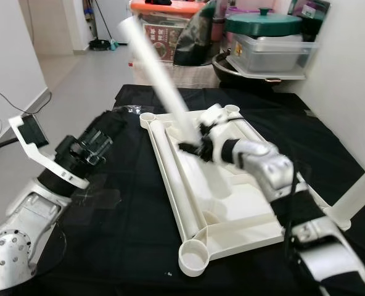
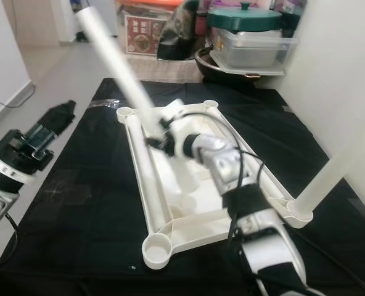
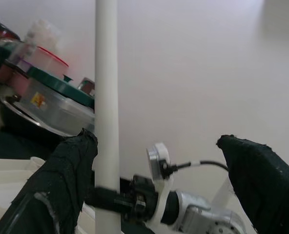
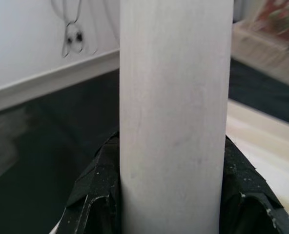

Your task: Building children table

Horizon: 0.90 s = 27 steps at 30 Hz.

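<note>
Right gripper holds a white table leg over an upturned tabletop on a black cloth.

Nearest, the white tabletop [image 1: 232, 216] lies upside down on the black cloth [image 1: 127, 234], a round socket at each corner; one fitted leg [image 2: 336, 169] stands in the corner socket on the robot's right. The left gripper [image 1: 99, 139] hovers over the cloth left of the tabletop, its fingers spread wide with nothing between them. Over the middle, the right gripper [image 1: 192, 147] is clamped around the lower end of a loose leg [image 1: 155, 68], which slants up and away. Beyond the cloth, a green lid [image 1: 262, 24] tops stacked plastic tubs [image 1: 272, 52].
</note>
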Available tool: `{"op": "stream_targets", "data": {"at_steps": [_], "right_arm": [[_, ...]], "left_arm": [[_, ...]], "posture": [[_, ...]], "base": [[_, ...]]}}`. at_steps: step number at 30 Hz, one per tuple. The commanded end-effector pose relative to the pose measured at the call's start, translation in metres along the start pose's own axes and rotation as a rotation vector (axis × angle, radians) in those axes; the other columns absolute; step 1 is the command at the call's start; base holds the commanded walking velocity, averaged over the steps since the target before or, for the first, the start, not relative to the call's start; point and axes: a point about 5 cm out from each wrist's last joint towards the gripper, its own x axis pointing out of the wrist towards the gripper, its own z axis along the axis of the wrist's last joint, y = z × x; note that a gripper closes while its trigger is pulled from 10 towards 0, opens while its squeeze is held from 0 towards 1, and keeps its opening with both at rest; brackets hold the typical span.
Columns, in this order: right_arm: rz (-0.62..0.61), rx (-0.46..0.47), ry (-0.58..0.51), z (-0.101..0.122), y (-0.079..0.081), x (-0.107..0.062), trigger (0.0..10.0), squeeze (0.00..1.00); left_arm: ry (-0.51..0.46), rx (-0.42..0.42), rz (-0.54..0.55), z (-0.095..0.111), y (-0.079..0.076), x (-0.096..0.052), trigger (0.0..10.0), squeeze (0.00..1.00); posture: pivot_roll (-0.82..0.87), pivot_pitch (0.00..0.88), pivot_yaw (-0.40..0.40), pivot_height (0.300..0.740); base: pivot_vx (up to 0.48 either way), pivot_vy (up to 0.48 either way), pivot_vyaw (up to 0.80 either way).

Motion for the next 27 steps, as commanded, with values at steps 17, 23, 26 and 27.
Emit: {"op": "stream_targets", "data": {"at_steps": [17,23,26,27], "right_arm": [[-0.236,0.599,-0.637,0.084,-0.029,-0.018,0.0,0.0],[-0.181,0.711,-0.738,0.098,-0.018,-0.023,0.0,0.0],[-0.139,0.729,-0.767,0.1,-0.008,-0.024,0.0,0.0],[-0.126,0.722,-0.772,0.1,-0.005,-0.024,0.0,0.0]], "left_arm": [[0.348,0.083,0.134,-0.06,0.014,-0.023,10.0,0.0],[0.453,0.124,0.143,-0.077,0.016,-0.031,10.0,0.0],[0.482,0.141,0.157,-0.083,0.019,-0.033,10.0,0.0],[0.487,0.149,0.158,-0.085,0.02,-0.033,10.0,0.0]], "posture": [[0.1,0.0,-0.064,0.74],[0.1,0.0,-0.057,0.74],[0.1,0.0,-0.055,0.74],[0.1,0.0,-0.053,0.74]], "base": [[0.0,0.0,0.0],[0.0,0.0,0.0],[0.0,0.0,0.0],[0.0,0.0,0.0]]}}
